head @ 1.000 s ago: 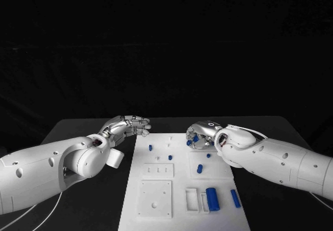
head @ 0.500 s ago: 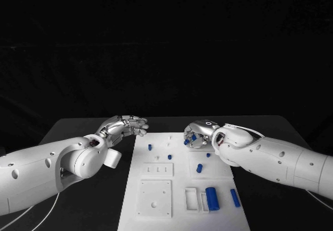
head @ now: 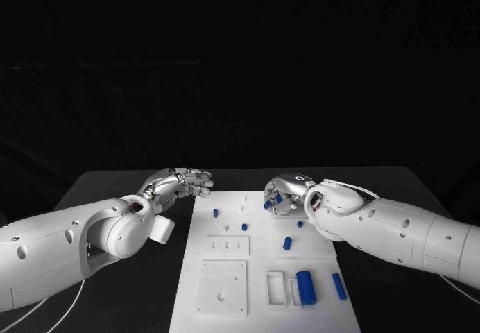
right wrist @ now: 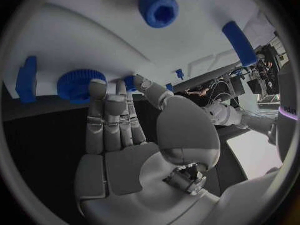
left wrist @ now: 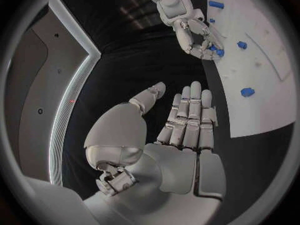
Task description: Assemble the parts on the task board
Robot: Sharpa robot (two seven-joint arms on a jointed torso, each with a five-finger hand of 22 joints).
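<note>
Task board matt white plastic; parts smooth blue plastic; table matt black.

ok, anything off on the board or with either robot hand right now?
Nothing stands out. The task board lies flat on the table, and the blue parts sit on it, none spilled off. The left robot hand hovers open beside the board; the right robot hand touches a blue part at the far end.
</note>
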